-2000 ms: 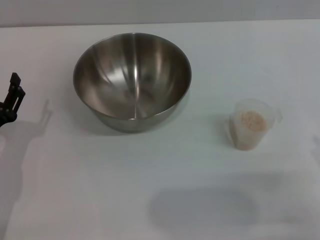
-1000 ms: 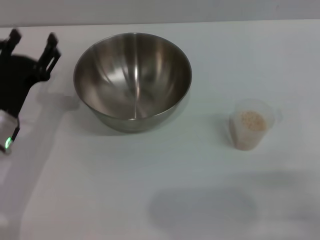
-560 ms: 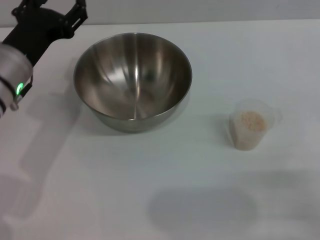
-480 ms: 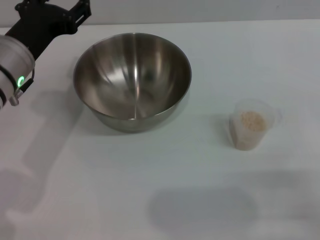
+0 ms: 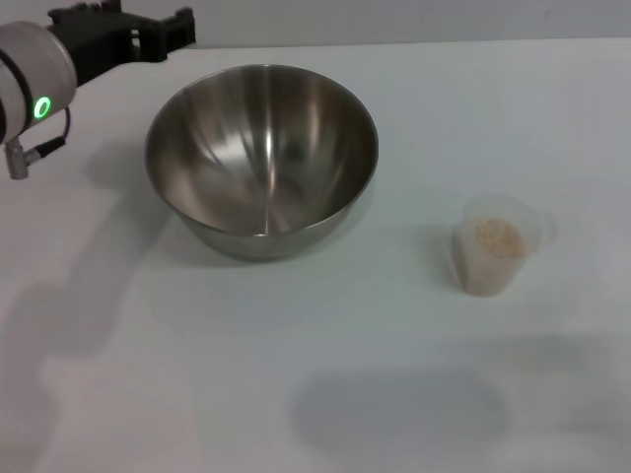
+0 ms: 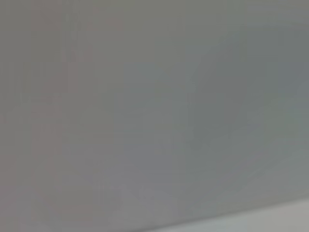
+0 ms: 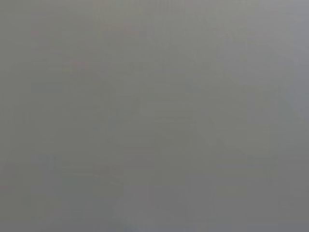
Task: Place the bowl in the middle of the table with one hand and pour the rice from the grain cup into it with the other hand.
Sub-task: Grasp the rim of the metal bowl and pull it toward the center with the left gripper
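Observation:
The steel bowl (image 5: 261, 148) stands empty on the white table (image 5: 296, 335), left of centre and toward the back. The frosted grain cup (image 5: 495, 248) stands upright to the right of it, well apart, with rice (image 5: 497, 236) inside. My left gripper (image 5: 138, 22) is open and empty, raised near the table's far left corner, just beyond the bowl's back-left rim and not touching it. My right gripper is out of view. The right wrist view shows only plain grey; the left also shows a pale strip at the lower right.
The table's far edge (image 5: 414, 41) runs along the back, with a grey wall behind it. A soft shadow (image 5: 394, 409) lies on the tabletop at the front.
My left arm has swung up from the table's left edge to the far left corner, just beyond the bowl's back-left rim. The bowl and the cup have not moved.

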Controlling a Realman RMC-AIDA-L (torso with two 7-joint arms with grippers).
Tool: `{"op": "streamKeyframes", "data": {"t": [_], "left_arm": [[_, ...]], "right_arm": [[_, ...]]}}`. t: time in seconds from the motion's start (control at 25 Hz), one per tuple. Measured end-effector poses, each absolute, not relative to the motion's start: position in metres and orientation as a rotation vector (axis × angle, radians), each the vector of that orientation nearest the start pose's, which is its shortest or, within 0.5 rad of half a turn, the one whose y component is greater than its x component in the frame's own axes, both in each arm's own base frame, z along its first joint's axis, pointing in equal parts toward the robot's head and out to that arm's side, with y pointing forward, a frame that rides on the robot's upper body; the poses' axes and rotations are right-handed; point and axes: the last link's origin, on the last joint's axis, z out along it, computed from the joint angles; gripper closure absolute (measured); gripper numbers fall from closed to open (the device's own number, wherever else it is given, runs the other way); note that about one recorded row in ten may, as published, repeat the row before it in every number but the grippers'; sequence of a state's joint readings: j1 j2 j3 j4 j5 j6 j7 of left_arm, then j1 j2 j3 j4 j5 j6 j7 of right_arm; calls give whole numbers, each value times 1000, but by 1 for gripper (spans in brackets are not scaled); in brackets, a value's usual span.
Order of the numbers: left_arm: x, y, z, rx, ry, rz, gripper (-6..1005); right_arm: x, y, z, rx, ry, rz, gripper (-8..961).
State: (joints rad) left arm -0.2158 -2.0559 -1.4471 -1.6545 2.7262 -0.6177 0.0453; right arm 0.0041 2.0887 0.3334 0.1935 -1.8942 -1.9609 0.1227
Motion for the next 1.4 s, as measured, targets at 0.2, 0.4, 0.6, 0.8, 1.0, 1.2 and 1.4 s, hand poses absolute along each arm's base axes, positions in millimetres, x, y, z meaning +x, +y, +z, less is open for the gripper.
{"op": "streamKeyframes", "data": {"t": [0.2,0.4,0.6,0.8,1.0,1.2,1.4], "left_arm": [[-168,377,26,-2017,-919,-338,191],[-173,376,26,-2032,-929,-316,192],[-177,375,27,-2038,-943,-290,191],[-183,376,19,-2067,-949,-239,191],[-188,378,14,-2070,-957,-223,192],[-189,380,14,-2060,-952,-233,192],[-199,382,7,-2053,-973,-215,193]], "right_arm": [[333,145,19,-1317,276,968,139],[333,145,19,-1320,277,968,138],[334,144,19,-1319,279,966,139],[334,144,19,-1318,279,967,138],[334,144,19,-1320,279,965,138],[334,144,18,-1326,278,967,139],[334,144,18,-1327,278,966,138]]}}
